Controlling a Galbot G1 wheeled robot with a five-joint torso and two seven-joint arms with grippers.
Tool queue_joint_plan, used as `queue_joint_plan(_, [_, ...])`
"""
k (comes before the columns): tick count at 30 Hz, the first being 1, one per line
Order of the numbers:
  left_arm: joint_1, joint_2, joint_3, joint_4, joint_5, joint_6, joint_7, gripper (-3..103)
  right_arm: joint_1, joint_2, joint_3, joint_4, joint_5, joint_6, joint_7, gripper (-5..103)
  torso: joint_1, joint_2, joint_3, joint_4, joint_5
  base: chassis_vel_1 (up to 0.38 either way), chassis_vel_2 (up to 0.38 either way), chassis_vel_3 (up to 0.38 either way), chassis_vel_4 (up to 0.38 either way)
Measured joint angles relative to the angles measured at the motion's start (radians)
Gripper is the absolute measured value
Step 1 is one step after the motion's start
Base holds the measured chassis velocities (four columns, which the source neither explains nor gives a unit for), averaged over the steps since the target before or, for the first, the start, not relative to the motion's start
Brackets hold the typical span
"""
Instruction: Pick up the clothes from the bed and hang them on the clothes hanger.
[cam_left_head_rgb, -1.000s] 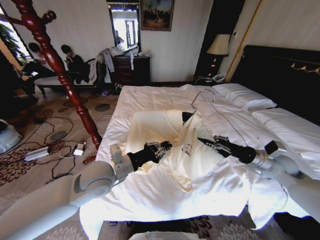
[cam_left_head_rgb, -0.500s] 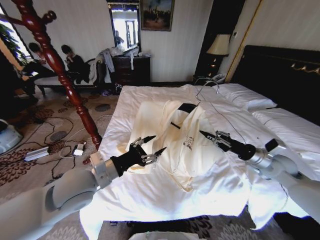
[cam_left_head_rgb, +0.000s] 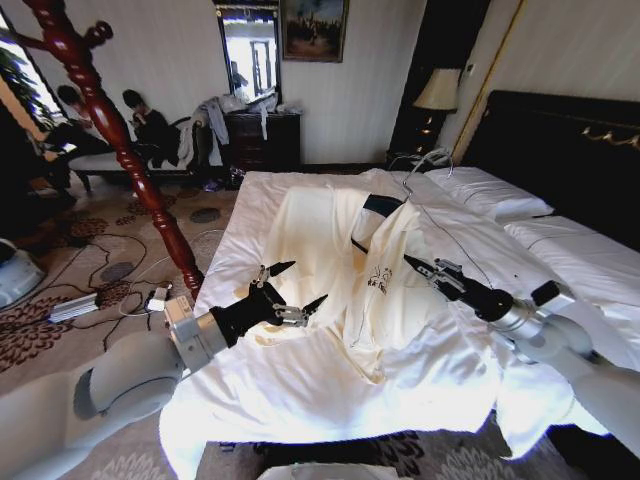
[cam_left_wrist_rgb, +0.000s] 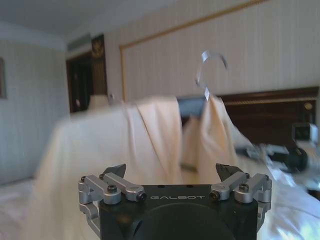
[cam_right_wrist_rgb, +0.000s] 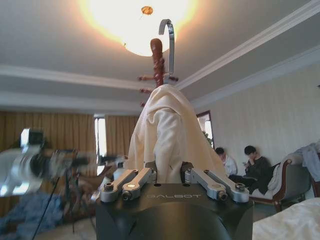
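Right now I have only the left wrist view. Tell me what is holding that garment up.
Observer: The right claw is shut on the clothes, just under the hook of the clothes hanger.
Operator: Report whether the cloth is off the bed.
Observer: No. Its lower part lies on the bed.
Operator: Locate the coat stand for me.
Observer: The wooden coat stand is on the floor by the bed's left side, left of the open left claw.
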Motion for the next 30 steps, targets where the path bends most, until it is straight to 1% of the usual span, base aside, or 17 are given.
queue_joint_plan(2, [-0.026,0.023,-0.022,0.0,0.022,-0.004,0.009,100,-0.004,-0.004,0.0,-0.014,-0.029,0.0,-0.033,19,0.0,0.0,0.0,0.0,0.0005,0.0,0.0,0.0,0.0])
queue_joint_plan(4, [-0.033,0.059,-0.059,0.0,0.075,-0.016,0.053,100,-0.005,-0.005,0.0,-0.036,-0.068,0.0,-0.086,19,0.0,0.0,0.0,0.0002,0.0003,0.0,0.0,0.0,0.0])
queue_joint_plan(5, [-0.033,0.059,-0.059,0.0,0.075,-0.016,0.053,100,-0.005,-0.005,0.0,-0.036,-0.068,0.0,-0.086,19,0.0,0.0,0.0,0.0002,0.0003,0.0,0.0,0.0,0.0])
queue_joint_plan(8, [-0.033,0.119,-0.114,0.011,0.107,-0.038,0.134,100,-0.001,-0.006,-0.001,-0.071,-0.103,0.001,-0.158,19,0.0,0.0,0.0,0.0003,0.0005,0.0,0.0,0.0,0.0])
queue_joint_plan(9, [-0.033,0.119,-0.114,0.011,0.107,-0.038,0.134,100,-0.001,-0.006,-0.001,-0.071,-0.103,0.001,-0.158,19,0.0,0.0,0.0,0.0003,0.0005,0.0,0.0,0.0,0.0])
queue_joint_plan(12, [-0.035,0.169,-0.121,0.064,0.122,-0.064,0.223,100,0.003,-0.003,0.001,-0.096,-0.119,0.001,-0.224,19,0.0,0.0,0.0,0.0002,0.0005,0.0,0.0,0.0,0.0])
queue_joint_plan(13, [-0.035,0.169,-0.121,0.064,0.122,-0.064,0.223,100,0.003,-0.003,0.001,-0.096,-0.119,0.001,-0.224,19,0.0,0.0,0.0,0.0002,0.0005,0.0,0.0,0.0,0.0])
queue_joint_plan(15, [-0.035,0.184,-0.108,0.103,0.119,-0.077,0.282,100,0.005,0.0,0.005,-0.102,-0.129,0.001,-0.261,19,0.0,0.0,0.0,0.0003,0.0004,0.0,0.0,0.0,0.0])
queue_joint_plan(17, [-0.037,0.186,-0.096,0.131,0.118,-0.085,0.32,100,0.006,0.004,0.01,-0.105,-0.145,0.001,-0.293,19,0.0,0.0,0.0,0.0002,0.0003,0.0,0.0,0.0,0.0])
queue_joint_plan(18, [-0.037,0.183,-0.086,0.148,0.116,-0.09,0.351,100,0.006,0.005,0.015,-0.106,-0.159,0.001,-0.315,19,0.0,0.0,0.0,0.0002,0.0003,0.0,0.0,0.0,0.0])
queue_joint_plan(20, [-0.037,0.181,-0.081,0.154,0.114,-0.091,0.365,100,0.005,0.005,0.018,-0.106,-0.164,0.001,-0.324,19,0.0,0.0,0.0,0.0002,0.0002,0.0,0.0,0.0,0.0])
queue_joint_plan(23, [-0.03,0.174,-0.06,0.17,0.1,-0.092,0.453,100,0.004,0.002,0.03,-0.098,-0.192,0.001,-0.378,19,0.0,0.0,0.0,0.0001,0.0003,0.0,0.0,0.0,0.0])
queue_joint_plan(24, [-0.03,0.174,-0.06,0.17,0.1,-0.092,0.453,100,0.004,0.002,0.03,-0.098,-0.192,0.001,-0.378,19,0.0,0.0,0.0,0.0001,0.0003,0.0,0.0,0.0,0.0])
queue_joint_plan(27, [-0.03,0.17,-0.043,0.185,0.092,-0.095,0.547,100,0.011,-0.01,0.028,-0.075,-0.21,0.001,-0.39,19,0.0,0.0,0.0,0.0002,0.0001,0.0,0.0,0.0,0.0])
queue_joint_plan(28, [-0.03,0.17,-0.043,0.185,0.092,-0.095,0.547,100,0.011,-0.01,0.028,-0.075,-0.21,0.001,-0.39,19,0.0,0.0,0.0,0.0002,0.0001,0.0,0.0,0.0,0.0])
queue_joint_plan(29, [-0.03,0.17,-0.039,0.191,0.091,-0.095,0.571,100,0.015,-0.012,0.023,-0.067,-0.212,0.001,-0.39,19,0.0,0.0,0.0,0.0002,0.0002,0.0,0.0,0.0,0.0])
queue_joint_plan(30, [-0.03,0.171,-0.033,0.201,0.093,-0.095,0.6,103,0.02,-0.015,0.015,-0.057,-0.214,0.0,-0.39,19,0.0,0.0,0.0,0.0003,0.0003,0.0,0.0,0.0,0.0])
